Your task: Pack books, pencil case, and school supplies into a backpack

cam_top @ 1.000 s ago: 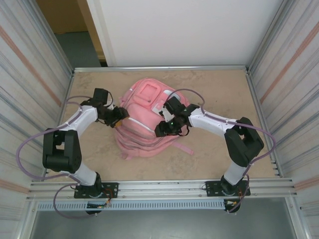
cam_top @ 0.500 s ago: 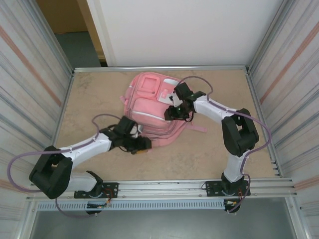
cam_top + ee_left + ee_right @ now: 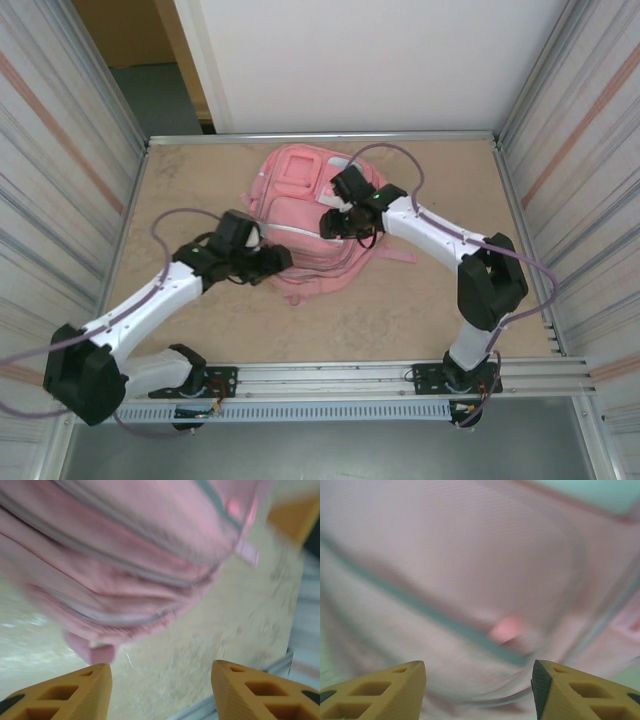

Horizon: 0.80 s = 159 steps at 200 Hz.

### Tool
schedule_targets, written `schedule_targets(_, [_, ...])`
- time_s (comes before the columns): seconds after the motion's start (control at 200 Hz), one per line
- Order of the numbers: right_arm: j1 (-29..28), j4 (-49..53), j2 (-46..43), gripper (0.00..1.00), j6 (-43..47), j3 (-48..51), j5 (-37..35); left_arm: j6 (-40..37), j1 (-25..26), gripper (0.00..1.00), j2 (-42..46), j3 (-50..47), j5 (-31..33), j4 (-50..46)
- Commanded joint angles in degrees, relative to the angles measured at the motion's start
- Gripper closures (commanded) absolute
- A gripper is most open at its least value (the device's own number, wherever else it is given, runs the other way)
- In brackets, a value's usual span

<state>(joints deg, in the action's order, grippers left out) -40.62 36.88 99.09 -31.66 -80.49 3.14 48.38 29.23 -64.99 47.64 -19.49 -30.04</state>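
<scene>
The pink backpack (image 3: 300,190) lies flat at the middle back of the table. My left gripper (image 3: 278,262) sits at its near left edge. In the left wrist view it (image 3: 160,672) is open over bare table, with the blurred backpack (image 3: 125,555) just ahead and a pink strap end (image 3: 95,652) near one finger. My right gripper (image 3: 330,222) hovers over the bag's middle right. It (image 3: 479,670) is open, close above the pink fabric (image 3: 470,555), a grey zip line and a pink zip pull (image 3: 506,629). The books, pencil case and school supplies are hidden.
A pink strap (image 3: 395,257) trails off the bag to the right. Ribbed metal walls (image 3: 70,200) close in both sides, and a metal rail (image 3: 330,375) runs along the near edge. Bare tabletop (image 3: 380,310) lies in front of the bag.
The backpack has shifted back and to the right. My left gripper swung from its left side to its near left edge. My right gripper moved up onto the bag's middle right.
</scene>
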Motion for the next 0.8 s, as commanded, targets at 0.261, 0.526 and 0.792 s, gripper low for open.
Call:
schedule_targets(0.261, [-16.7, 1.6, 13.1, 0.39, 11.9, -12.4, 1.7, -10.7, -26.9, 0.43, 2.3, -2.1, -8.3, -12.9])
schedule_targets(0.526, [-18.7, 4.6, 22.6, 0.54, 22.3, -18.1, -1.4, -12.8, -30.8, 0.43, -1.7, -0.9, -10.0, -11.7])
schedule_targets(0.792, [-20.4, 3.3, 6.9, 1.0, 33.4, 4.1, 13.7, -15.0, -30.6, 0.43, -5.3, 2.8, -15.0, -8.1])
